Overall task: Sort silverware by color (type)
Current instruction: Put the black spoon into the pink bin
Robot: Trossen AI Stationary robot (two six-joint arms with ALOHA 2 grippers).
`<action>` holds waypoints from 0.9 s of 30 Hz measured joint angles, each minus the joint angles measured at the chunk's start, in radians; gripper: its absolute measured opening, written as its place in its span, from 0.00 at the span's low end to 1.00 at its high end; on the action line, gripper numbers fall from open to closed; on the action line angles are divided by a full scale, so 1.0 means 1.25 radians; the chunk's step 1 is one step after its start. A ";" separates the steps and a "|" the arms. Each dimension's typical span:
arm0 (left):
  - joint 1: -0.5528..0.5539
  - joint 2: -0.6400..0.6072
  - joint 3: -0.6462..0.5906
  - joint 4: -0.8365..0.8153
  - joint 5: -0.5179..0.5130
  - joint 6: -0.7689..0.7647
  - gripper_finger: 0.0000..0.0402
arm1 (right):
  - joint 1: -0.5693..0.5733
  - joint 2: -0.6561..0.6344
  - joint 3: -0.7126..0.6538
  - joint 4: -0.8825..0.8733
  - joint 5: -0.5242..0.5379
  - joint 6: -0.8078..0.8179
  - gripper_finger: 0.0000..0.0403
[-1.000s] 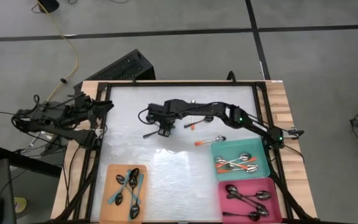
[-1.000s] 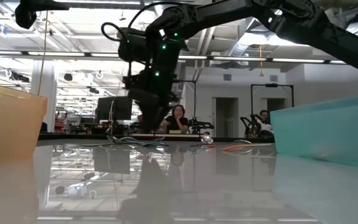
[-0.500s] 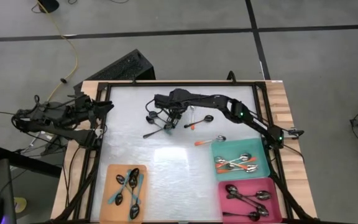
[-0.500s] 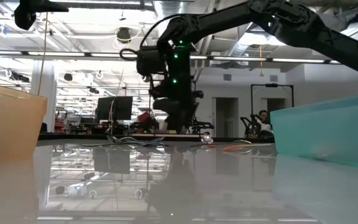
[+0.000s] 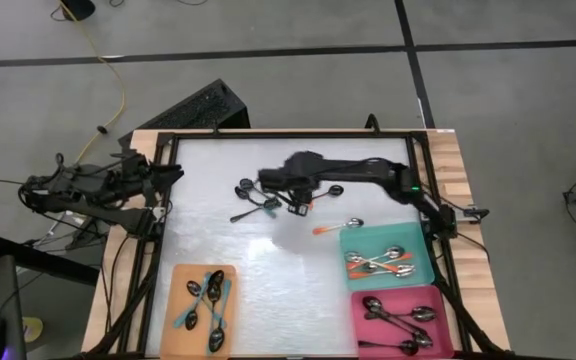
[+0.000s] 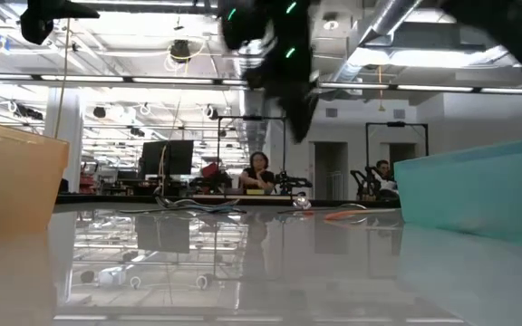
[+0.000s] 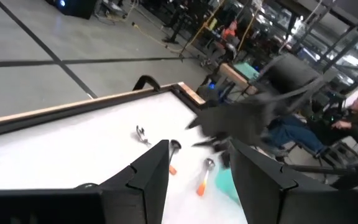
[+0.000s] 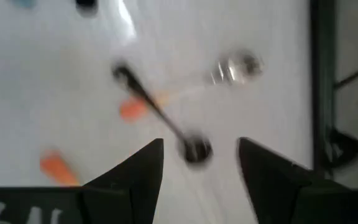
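Loose spoons lie flat on the white table top: two black ones (image 5: 252,211), a teal-handled one (image 5: 266,199) and two orange-handled ones (image 5: 311,201) (image 5: 334,228). My right gripper (image 5: 293,203) hangs open above them near the table's middle, fingers pointing down and raised well off the table in the low view (image 6: 293,109). Its wrist view (image 8: 201,142) looks down on a black spoon (image 8: 160,115), orange handles (image 8: 132,109) and a silver bowl (image 8: 235,65). My left gripper (image 5: 173,172) waits open at the table's left edge (image 7: 199,146).
An orange tray (image 5: 180,278) at the near left holds teal-handled spoons. A teal tray (image 5: 423,268) at the right holds orange-handled spoons, and a pink tray (image 5: 360,325) at the near right holds black spoons. A black frame (image 5: 158,230) borders the table. People sit in the room beyond (image 6: 259,172).
My right gripper has risen from close to the table to well above it and has gone a little toward the table's right edge, away from the black and teal spoons.
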 joint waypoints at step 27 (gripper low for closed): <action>0.000 0.000 0.000 -0.035 -0.054 -0.029 0.38 | -0.096 -0.427 -0.985 1.095 -0.255 -0.401 0.56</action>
